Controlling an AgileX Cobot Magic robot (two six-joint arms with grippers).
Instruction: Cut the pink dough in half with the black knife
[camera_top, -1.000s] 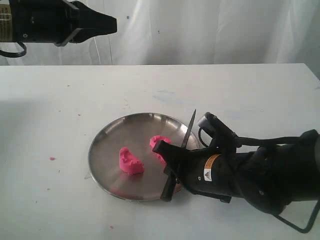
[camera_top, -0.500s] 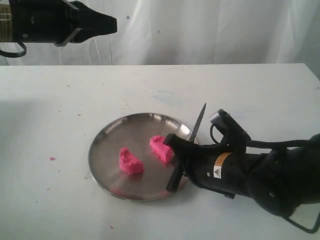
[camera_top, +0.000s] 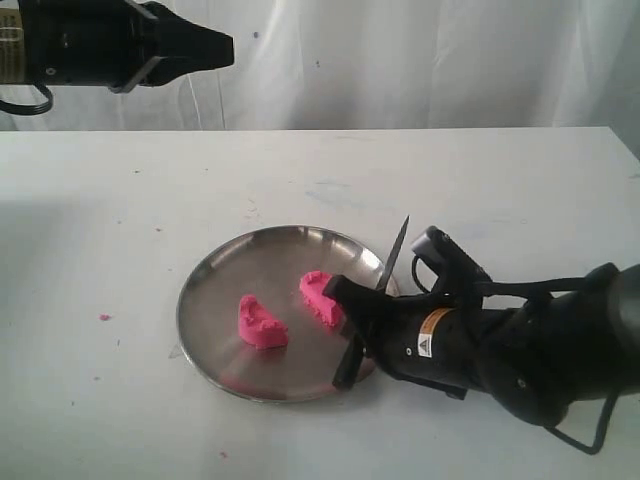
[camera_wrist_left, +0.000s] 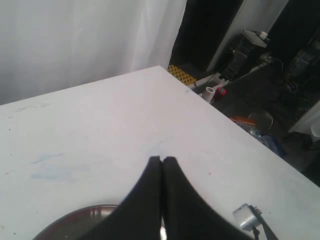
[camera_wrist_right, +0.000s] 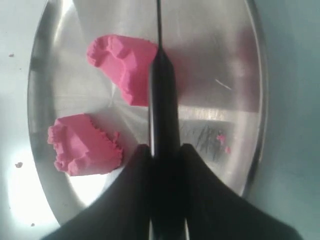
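The pink dough lies as two pieces on the steel plate (camera_top: 225, 270): one piece (camera_top: 261, 322) toward the plate's left front, the other (camera_top: 321, 296) by its right side. In the right wrist view they show as one piece (camera_wrist_right: 127, 62) and another piece (camera_wrist_right: 82, 145). My right gripper (camera_top: 345, 335) is shut on the black knife (camera_top: 393, 252), whose blade points up and away above the plate's right rim. The knife (camera_wrist_right: 161, 100) runs beside the first piece in that view. My left gripper (camera_wrist_left: 162, 160) is shut and empty, high at the far left (camera_top: 215, 48).
Tiny pink crumbs lie on the white table, one (camera_top: 103, 317) left of the plate, a few on the plate (camera_wrist_right: 221, 139). The table's far edge meets a white curtain. Beyond the table's side edge, the left wrist view shows floor clutter (camera_wrist_left: 250, 45).
My right gripper drew back to the right with the knife, off the right dough piece, then edged slightly left again. The blade tip rose and tilted. The left arm stayed still.
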